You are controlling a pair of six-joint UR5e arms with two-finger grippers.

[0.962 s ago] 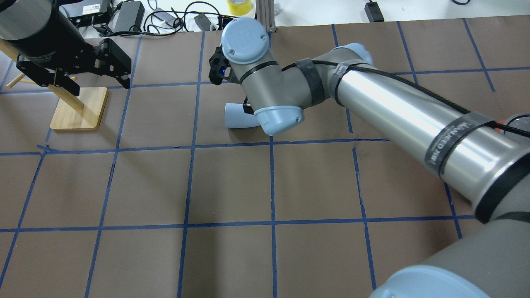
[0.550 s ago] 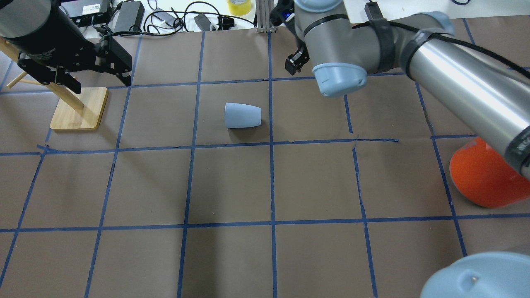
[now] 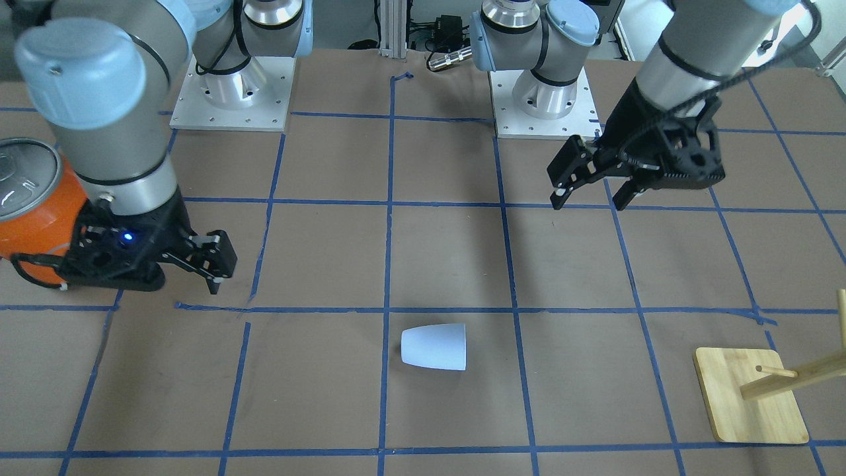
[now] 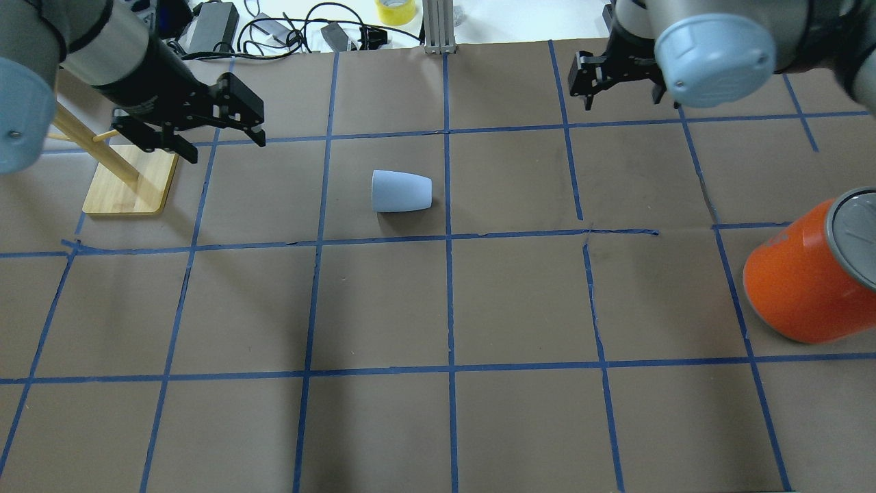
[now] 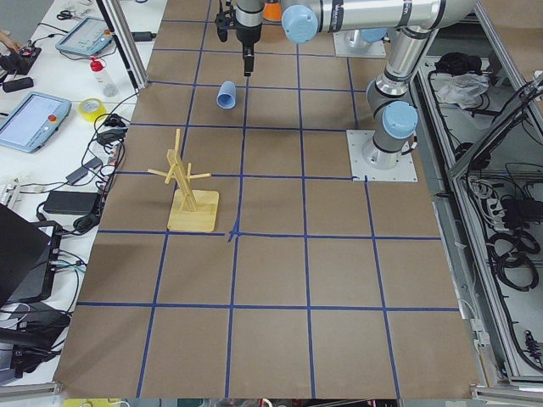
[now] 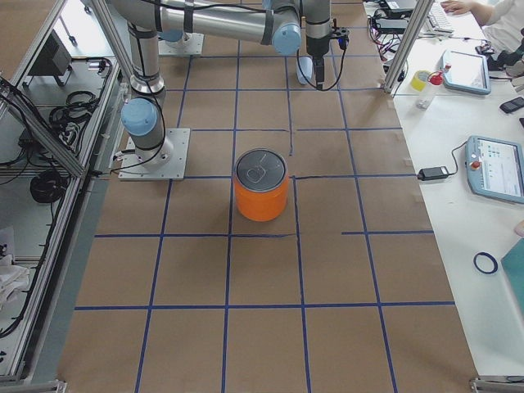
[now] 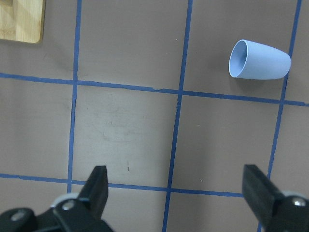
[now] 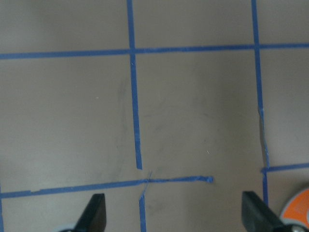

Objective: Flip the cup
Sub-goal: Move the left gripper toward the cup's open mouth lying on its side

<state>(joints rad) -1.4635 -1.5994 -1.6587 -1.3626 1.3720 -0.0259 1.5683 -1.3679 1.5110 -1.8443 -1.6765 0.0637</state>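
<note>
The cup (image 4: 401, 191) is a small pale blue tumbler lying on its side on the brown paper, mouth toward the view's left. It also shows in the front view (image 3: 434, 347), the left wrist view (image 7: 259, 60) and the left side view (image 5: 226, 93). My left gripper (image 4: 224, 148) is open and empty, hovering left of and beyond the cup, also shown in the front view (image 3: 588, 201) and its wrist view (image 7: 176, 193). My right gripper (image 4: 623, 101) is open and empty, far right of the cup; its wrist view (image 8: 174, 217) shows paper, tape and the edge of the orange can.
A large orange can (image 4: 801, 287) with a silver lid stands at the right edge, also in the front view (image 3: 33, 218). A wooden peg stand (image 4: 130, 181) sits at the left, just behind my left gripper. Cables and boxes lie beyond the table's far edge.
My right arm, which was over the cup, has pulled away up and to the right, leaving the cup on its side. My left gripper has shifted right, toward the cup.
</note>
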